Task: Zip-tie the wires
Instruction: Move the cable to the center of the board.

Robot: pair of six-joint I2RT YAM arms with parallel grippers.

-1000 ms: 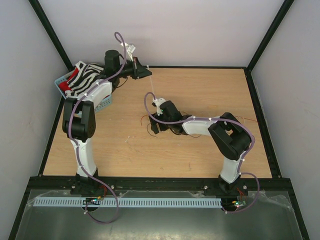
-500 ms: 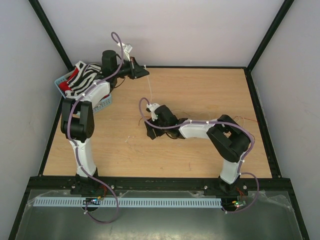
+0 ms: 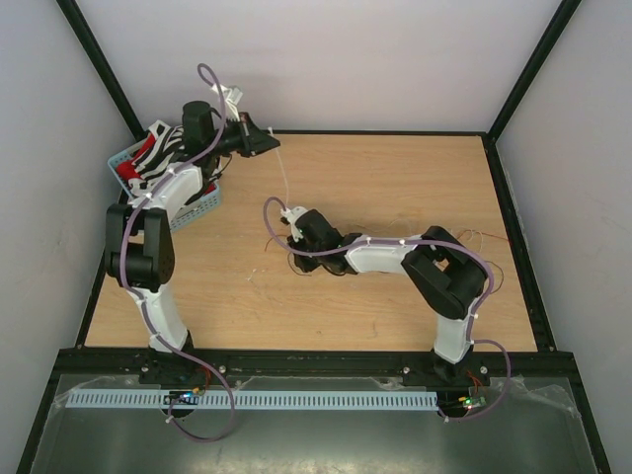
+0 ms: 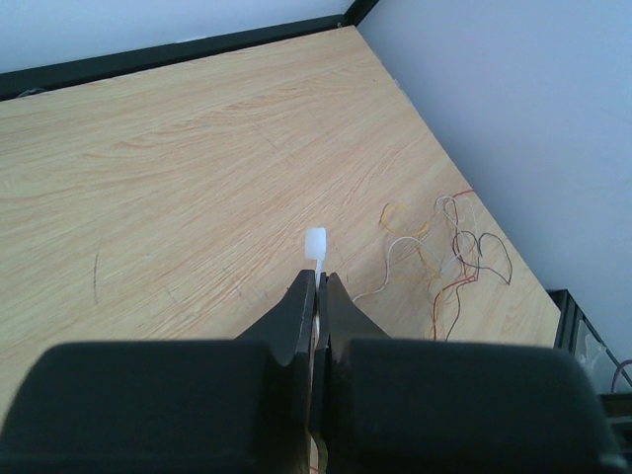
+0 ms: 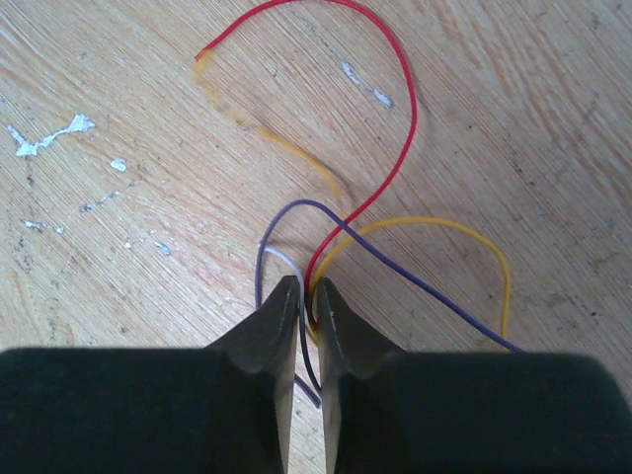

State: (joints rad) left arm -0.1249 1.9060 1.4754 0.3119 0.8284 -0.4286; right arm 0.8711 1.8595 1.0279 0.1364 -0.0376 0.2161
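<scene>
Left gripper (image 4: 316, 288) is raised over the far-left part of the table (image 3: 395, 188), fingers together on the zip tie (image 4: 315, 242) — the strip juts out toward the right arm. Right gripper (image 5: 306, 296) is down on the wood, pinched on a few of the wires (image 5: 414, 123).

Risk: other strands lie loose, so a lift may gather only part of the bundle. The thin strip could twist in so narrow a hold.

Top view gives the strip's whole length. Left wrist foreshortens it to its head — only the right wrist shows which strands are caught.
</scene>
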